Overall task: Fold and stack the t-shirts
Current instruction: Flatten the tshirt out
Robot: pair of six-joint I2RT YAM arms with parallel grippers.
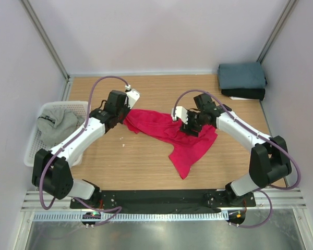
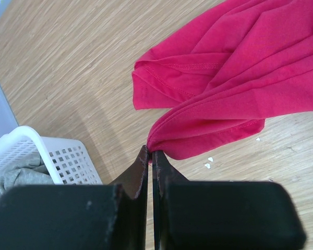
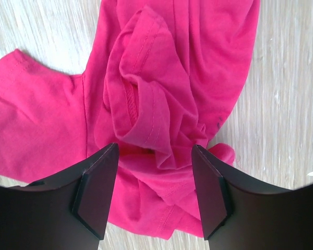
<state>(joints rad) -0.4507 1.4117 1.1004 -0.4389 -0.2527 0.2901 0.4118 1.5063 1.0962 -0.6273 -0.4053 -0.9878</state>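
The crimson-red t-shirt (image 1: 185, 143) lies crumpled in the middle of the wooden table. My left gripper (image 1: 124, 117) is shut on its left edge; in the left wrist view the fingertips pinch a fold of red cloth (image 2: 208, 125). My right gripper (image 1: 188, 126) is open above the shirt's bunched middle; its fingers (image 3: 96, 192) stand on either side of a sleeve fold (image 3: 146, 120). The light grey t-shirt (image 1: 56, 125) lies in the white basket. The slate-blue t-shirt (image 1: 241, 76) lies folded on the black one (image 1: 245, 94) at the far right corner.
The white mesh basket (image 1: 34, 151) stands at the table's left edge and shows in the left wrist view (image 2: 62, 156). Grey walls close in the table on three sides. Small white specks (image 2: 208, 162) lie on the wood near the shirt.
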